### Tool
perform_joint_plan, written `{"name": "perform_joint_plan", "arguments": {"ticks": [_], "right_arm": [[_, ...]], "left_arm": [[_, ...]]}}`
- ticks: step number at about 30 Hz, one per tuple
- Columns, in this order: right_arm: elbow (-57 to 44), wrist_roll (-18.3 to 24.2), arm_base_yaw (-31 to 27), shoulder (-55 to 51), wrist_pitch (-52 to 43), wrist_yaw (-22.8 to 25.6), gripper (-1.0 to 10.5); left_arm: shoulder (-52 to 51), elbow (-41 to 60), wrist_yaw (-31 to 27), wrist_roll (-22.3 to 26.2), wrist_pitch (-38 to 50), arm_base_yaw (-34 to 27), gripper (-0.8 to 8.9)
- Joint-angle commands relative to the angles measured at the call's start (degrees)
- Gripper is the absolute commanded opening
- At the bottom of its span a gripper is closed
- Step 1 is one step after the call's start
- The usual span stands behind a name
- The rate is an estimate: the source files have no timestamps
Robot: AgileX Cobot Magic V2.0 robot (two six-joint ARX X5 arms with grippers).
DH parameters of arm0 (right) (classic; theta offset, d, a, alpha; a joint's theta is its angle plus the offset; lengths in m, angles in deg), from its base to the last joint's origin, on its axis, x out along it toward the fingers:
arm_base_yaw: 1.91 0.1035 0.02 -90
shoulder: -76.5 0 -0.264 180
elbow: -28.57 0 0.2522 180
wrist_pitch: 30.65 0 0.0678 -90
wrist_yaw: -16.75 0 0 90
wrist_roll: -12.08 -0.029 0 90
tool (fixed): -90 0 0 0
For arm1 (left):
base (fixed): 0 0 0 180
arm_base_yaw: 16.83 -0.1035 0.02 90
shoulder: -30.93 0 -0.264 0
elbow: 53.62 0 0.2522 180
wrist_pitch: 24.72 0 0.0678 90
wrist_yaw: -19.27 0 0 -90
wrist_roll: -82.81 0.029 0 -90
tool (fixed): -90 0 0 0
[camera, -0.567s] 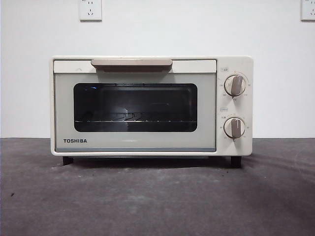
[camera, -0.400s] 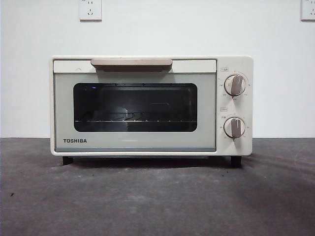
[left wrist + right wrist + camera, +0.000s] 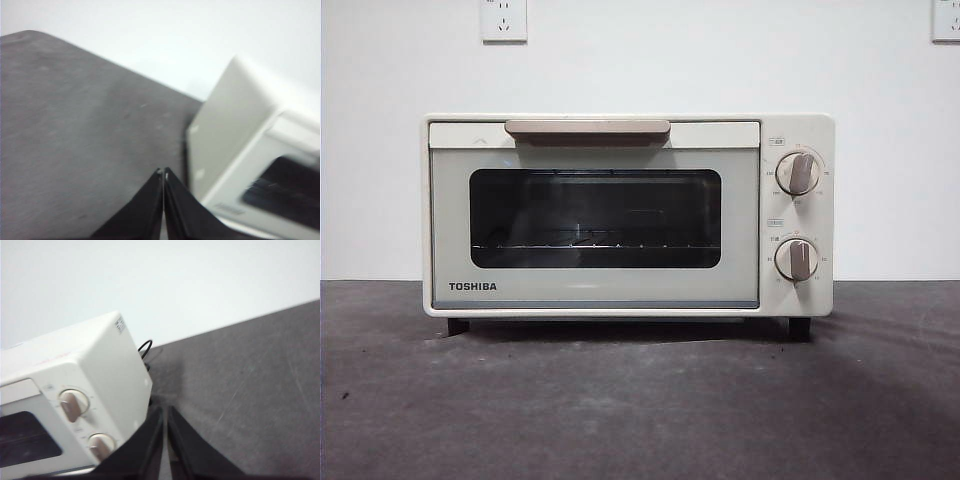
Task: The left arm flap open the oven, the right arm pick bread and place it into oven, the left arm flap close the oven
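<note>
Your oven stands on the table with its door shut. No bread shows anywhere, inside or out, so no step is confirmed done. Both the left end effector and the right end effector hang beside it, jaws pressed together, empty.

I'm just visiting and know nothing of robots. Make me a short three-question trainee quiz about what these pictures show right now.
1. True or false: the oven door is shut.
2. How many knobs are on the oven's front?
3. The left hand is: A) gripping the handle, B) shut, holding nothing, beside the oven, C) holding bread.

Key: 1 true. 2 two: upper knob and lower knob. 3 B; the right hand is likewise shut and holds nothing. No bread shows in any view.
</note>
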Motion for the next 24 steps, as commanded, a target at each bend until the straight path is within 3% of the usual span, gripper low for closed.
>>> {"name": "perform_joint_plan", "arguments": {"ticks": [1, 5, 10, 13, 18, 24], "right_arm": [[4.98, -2.36, 0.48, 3.06, 2.62, -0.98, 0.1], [12.17, -2.36, 0.55, 7.96, 6.86, -6.80, 0.1], [22.58, -1.64, 0.55, 14.12, 13.99, -14.97, 0.1], [28.00, -0.61, 0.90, 16.83, 16.31, -18.62, 0.1], [34.95, 1.73, 4.59, 20.37, 19.32, -20.17, 0.1], [37.88, 5.60, 10.58, 21.68, 19.89, -21.49, 0.1]], "left_arm": [[3.04, -5.05, 2.36, -2.89, 0.07, 0.76, 0.11], [9.09, -14.56, 5.40, -2.23, -5.44, 1.29, 0.11], [17.62, -27.32, 11.63, 2.12, -12.72, 1.64, 0.11], [20.96, -32.48, 12.35, 2.36, -15.04, 2.45, 0.11], [24.61, -37.92, 17.29, 2.71, -18.60, 4.63, 0.11], [25.62, -38.64, 21.33, 8.15, -19.12, 10.43, 0.10]]}}
